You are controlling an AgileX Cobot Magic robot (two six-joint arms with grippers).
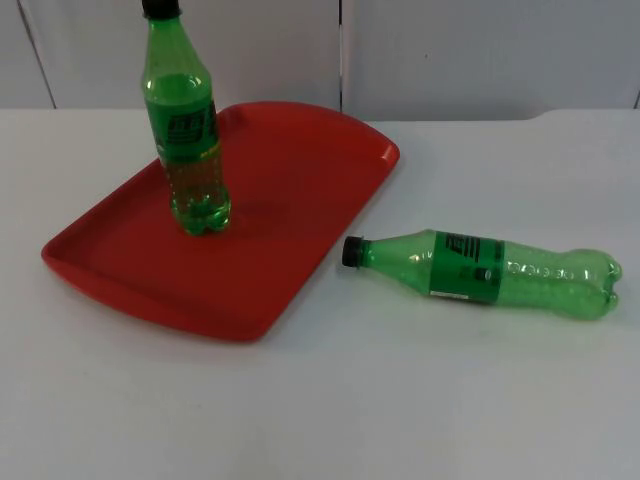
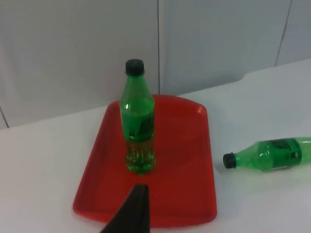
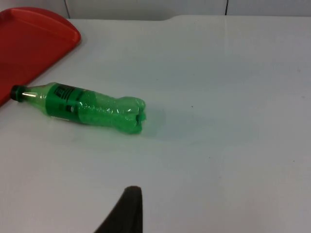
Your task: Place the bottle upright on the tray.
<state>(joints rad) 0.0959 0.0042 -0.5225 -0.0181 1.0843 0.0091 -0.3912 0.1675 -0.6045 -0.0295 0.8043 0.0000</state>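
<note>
Green standing bottle (image 1: 186,140) on tray (image 1: 300,200); lying bottle (image 1: 485,270) ahead of right gripper (image 3: 127,211), finger state unclear; next: grasp it. Left gripper (image 2: 133,211) moves, also unclear.

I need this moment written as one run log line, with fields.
upright bottle: standing on red tray | lying bottle: on its side on table, cap toward tray | step: not yet done
</note>
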